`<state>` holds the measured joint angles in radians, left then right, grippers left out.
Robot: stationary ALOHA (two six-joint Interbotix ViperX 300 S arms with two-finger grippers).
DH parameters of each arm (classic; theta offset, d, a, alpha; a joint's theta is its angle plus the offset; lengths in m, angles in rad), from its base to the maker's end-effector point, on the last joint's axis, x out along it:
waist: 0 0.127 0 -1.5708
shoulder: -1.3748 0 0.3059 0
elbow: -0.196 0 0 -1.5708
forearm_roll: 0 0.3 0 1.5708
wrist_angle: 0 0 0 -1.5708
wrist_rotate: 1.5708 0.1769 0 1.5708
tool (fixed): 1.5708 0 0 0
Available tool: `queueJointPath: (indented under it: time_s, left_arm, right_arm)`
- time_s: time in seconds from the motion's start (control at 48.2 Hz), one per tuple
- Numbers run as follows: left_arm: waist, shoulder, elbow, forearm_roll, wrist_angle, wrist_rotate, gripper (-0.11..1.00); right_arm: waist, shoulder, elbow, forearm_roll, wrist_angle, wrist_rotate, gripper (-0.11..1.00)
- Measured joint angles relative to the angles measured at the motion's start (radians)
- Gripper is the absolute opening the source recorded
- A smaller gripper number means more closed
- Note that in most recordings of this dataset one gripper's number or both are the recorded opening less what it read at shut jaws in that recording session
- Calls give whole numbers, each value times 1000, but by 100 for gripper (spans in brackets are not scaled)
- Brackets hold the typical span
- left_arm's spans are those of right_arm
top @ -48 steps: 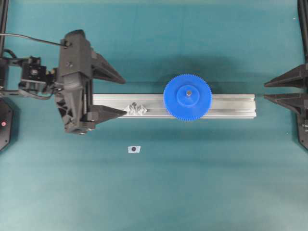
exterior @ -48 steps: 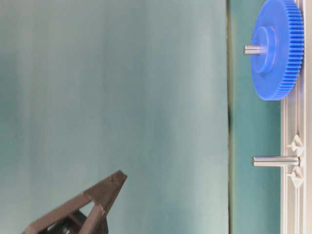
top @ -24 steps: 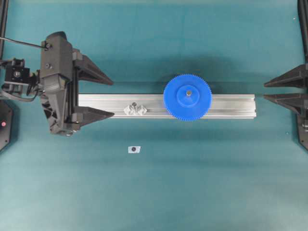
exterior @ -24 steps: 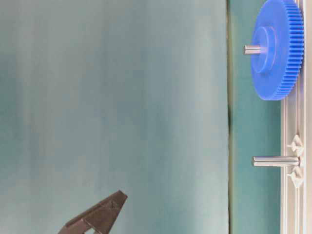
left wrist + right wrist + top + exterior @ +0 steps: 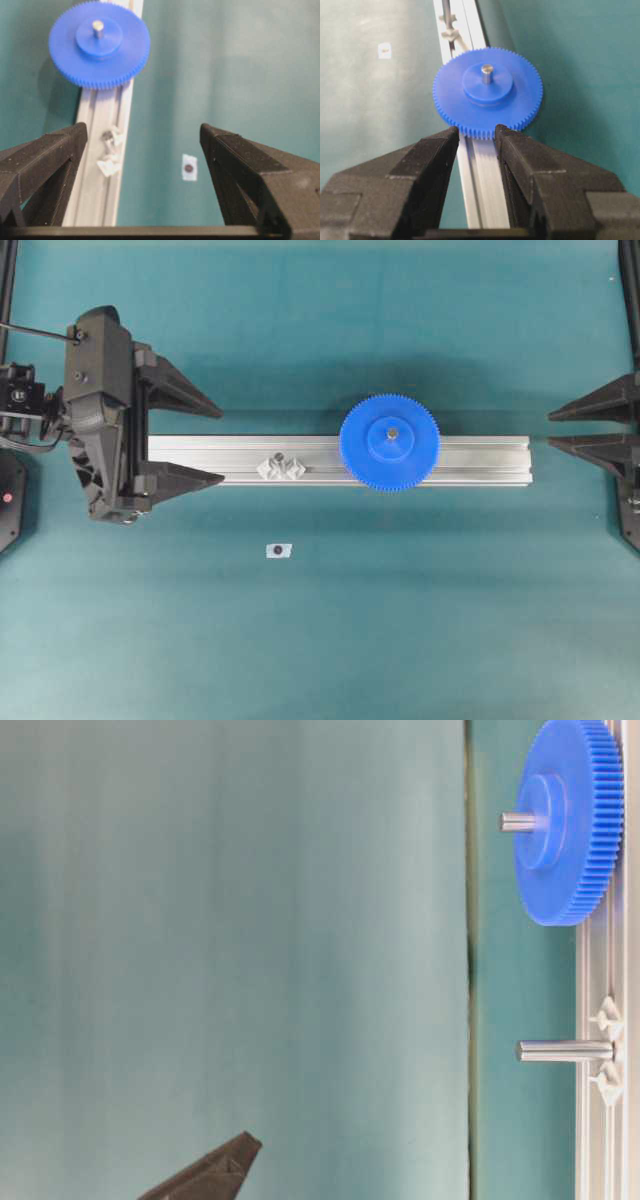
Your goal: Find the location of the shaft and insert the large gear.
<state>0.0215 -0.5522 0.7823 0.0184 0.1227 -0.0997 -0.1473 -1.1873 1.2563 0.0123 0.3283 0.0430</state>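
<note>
The large gear [image 5: 389, 442], a bright blue toothed disc, lies flat on the aluminium rail [image 5: 480, 460], and a grey pin pokes up through its hub [image 5: 98, 26]. Left of it a bare shaft [image 5: 281, 458] stands between two translucent mounts, seen side-on as a pin [image 5: 560, 1050] in the table-level view. My left gripper [image 5: 222, 446] hangs open well above the rail's left end, holding nothing, its fingers [image 5: 250, 170] wide apart. Off the rail's right end my right gripper [image 5: 550, 430] is open and empty, fingers [image 5: 427, 155] pointing at the gear [image 5: 487, 90].
A small white tag with a dark dot [image 5: 278, 550] lies on the teal table in front of the rail. Dark frame posts stand at the left and right borders. The rail runs left to right across the middle.
My left gripper has drawn back leftward along the rail, away from the bare shaft, still open. The gear, the rail and my right gripper have not moved.
</note>
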Motion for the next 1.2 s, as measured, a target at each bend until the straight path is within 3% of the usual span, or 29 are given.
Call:
queueJointPath:
  time_s: [0.726, 1.202]
  left_arm:
    - [0, -72, 92, 0, -106, -8, 76]
    - [0, -112, 121, 0, -109, -8, 76]
  right_arm:
    - [0, -2, -2, 2, 0, 0, 46]
    - [0, 0, -2, 2, 0, 0, 46]
